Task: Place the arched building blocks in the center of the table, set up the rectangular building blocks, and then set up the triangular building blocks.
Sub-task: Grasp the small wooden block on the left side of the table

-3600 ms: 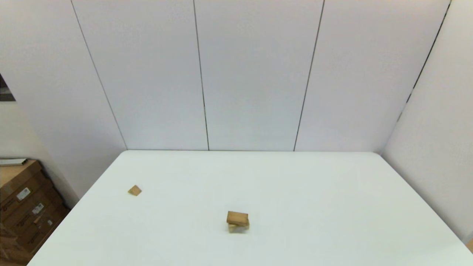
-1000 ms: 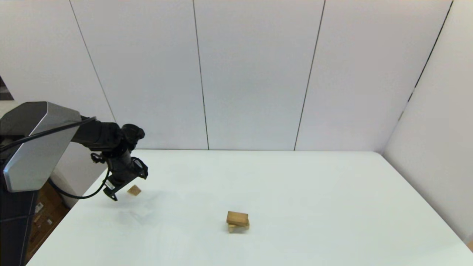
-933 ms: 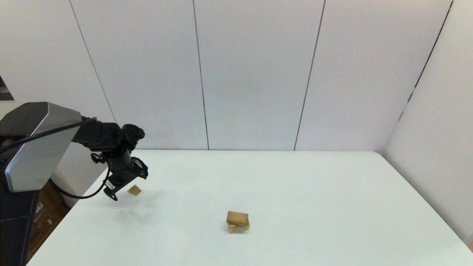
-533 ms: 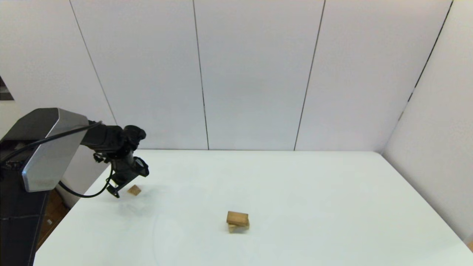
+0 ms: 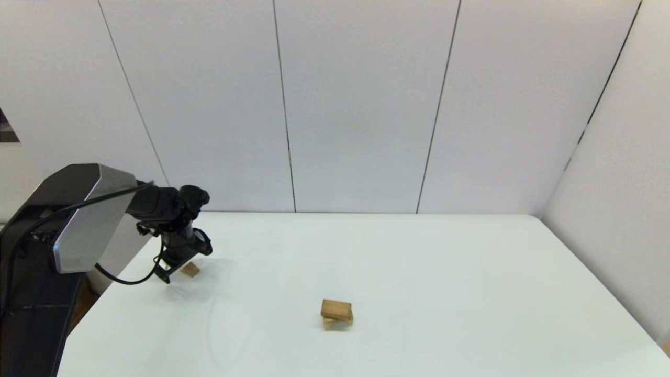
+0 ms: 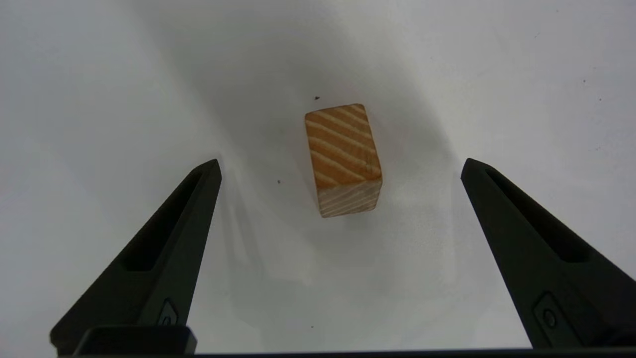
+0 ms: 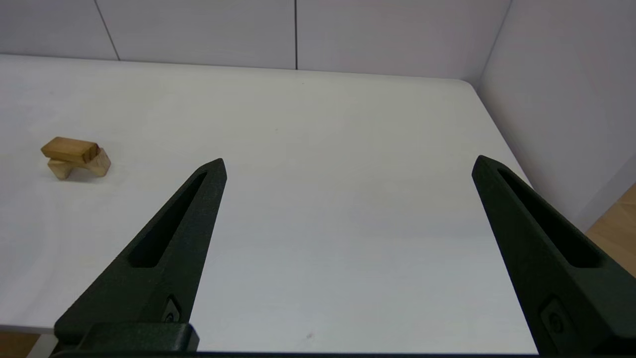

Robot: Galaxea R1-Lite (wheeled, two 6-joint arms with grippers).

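The triangular building blocks (image 6: 344,159) (1 small wedge) are located near the left edge of the table (image 5: 419,272), well apart from the stack at centre, where the rectangular building blocks (image 5: 336,309) are seated on the arched building blocks (image 5: 337,323). The left gripper (image 6: 340,166) is positioned above the wedge, fingers spread wide, nothing held. The right gripper (image 7: 348,166) is parked at the near right, likewise wide open and empty. The wedge is judged light, rigid and smooth; a grip across its 2 flat triangular faces is advised, since sloped faces may slip.
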